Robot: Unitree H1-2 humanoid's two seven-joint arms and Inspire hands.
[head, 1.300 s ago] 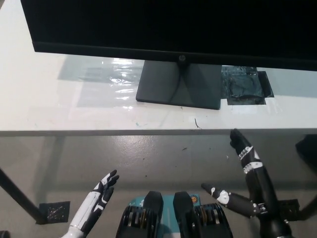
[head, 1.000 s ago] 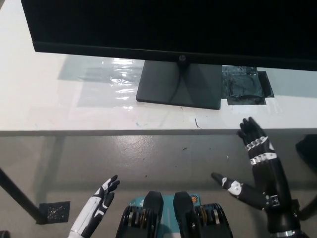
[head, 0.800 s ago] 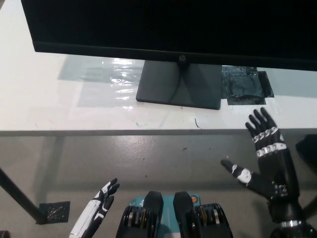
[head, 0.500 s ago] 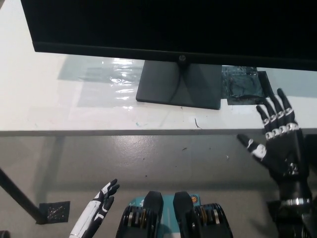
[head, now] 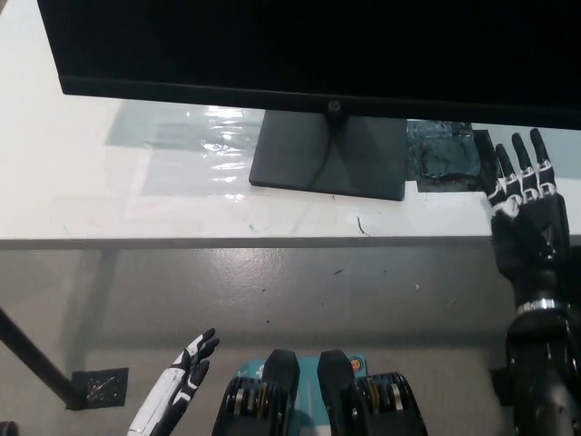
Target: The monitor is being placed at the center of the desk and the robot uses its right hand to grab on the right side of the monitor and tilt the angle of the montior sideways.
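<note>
The monitor (head: 309, 45) stands mid-bench, untouched. The right hand (head: 529, 218) hovers below its right edge, fingers spread, holding nothing (the left hand (head: 182, 381) rests low, empty); grasp and tilt remain.

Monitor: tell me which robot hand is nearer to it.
Right. The right robot hand is raised just below the monitor at its right side; the left robot hand hangs low, well below the desk edge.

— What's behind?
— A white table (head: 109, 195) fills the top, glare patch at 11 o'clock.
— And below?
— Grey floor (head: 300, 291), a dark leg (head: 36, 363) at 8 o'clock.
</note>
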